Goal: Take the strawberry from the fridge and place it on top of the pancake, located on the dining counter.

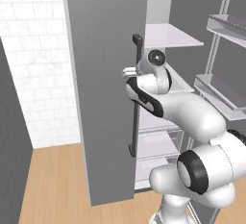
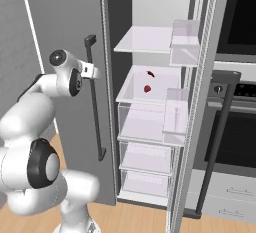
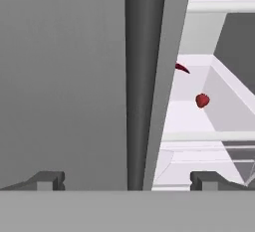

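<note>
The fridge [image 1: 103, 83] has its left door [image 2: 60, 22] shut and its right door swung wide. A tiny bright-red strawberry [image 2: 147, 88] lies on the middle white shelf, also in the hand view as the strawberry [image 3: 201, 100], to the right of and beyond the left door's edge. My gripper [image 3: 128, 180] is open, its fingertips [image 3: 50, 180] spread wide on either side of the dark vertical handle [image 3: 144, 76] of the shut door. From the base, the gripper [image 2: 94, 70] sits at the top of that handle [image 2: 95, 107]. The pancake and the dining counter are out of view.
A darker thin red item [image 2: 150, 74] lies behind the strawberry on the same shelf. The open right door [image 2: 202, 102] with its clear bins [image 2: 185, 42] and long bar handle [image 2: 215, 142] stands in front of a dark oven [image 2: 240, 32]. Clear drawers [image 2: 145, 157] sit below.
</note>
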Tool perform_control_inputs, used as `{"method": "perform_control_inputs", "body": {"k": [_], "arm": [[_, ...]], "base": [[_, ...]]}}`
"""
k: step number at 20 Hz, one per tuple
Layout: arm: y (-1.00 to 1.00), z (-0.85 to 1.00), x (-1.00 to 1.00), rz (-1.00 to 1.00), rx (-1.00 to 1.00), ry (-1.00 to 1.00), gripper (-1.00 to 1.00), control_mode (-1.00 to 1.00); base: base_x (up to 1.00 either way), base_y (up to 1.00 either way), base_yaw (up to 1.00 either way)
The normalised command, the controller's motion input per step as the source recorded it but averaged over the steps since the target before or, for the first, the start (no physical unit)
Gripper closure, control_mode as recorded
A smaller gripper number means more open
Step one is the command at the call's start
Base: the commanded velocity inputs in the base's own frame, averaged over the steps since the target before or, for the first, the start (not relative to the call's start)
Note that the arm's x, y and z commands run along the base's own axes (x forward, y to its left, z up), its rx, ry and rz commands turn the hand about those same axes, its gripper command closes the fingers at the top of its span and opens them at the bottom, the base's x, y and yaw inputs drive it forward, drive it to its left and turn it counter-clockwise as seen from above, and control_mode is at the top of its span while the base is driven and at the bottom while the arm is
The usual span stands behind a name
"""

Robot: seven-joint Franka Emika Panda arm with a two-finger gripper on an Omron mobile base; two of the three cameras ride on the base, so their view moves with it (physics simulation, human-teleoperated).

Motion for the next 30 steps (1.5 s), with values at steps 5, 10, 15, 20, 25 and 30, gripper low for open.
{"method": "perform_control_inputs", "body": {"k": [5, 10, 15, 20, 25, 30], "arm": [[-0.06, 0.00, 0.39, -0.07, -0.01, 0.00, -1.00, -1.00], [-0.25, -0.01, 0.15, 0.00, 0.00, -0.08, -1.00, -1.00], [-0.05, -0.01, 0.31, 0.00, 0.00, -0.09, -1.00, -1.00], [0.00, -0.02, 0.50, 0.00, 0.00, -0.01, -1.00, -1.00], [0.00, -0.11, 0.80, 0.00, 0.00, 0.04, 1.00, -1.00], [0.18, 0.00, -0.07, 0.00, 0.00, 0.04, 1.00, -1.00]], "base": [[0.00, 0.00, 0.00], [0.00, 0.00, 0.00], [0.00, 0.00, 0.00], [0.00, 0.00, 0.00], [0.00, 0.00, 0.00], [0.00, 0.00, 0.00]]}}
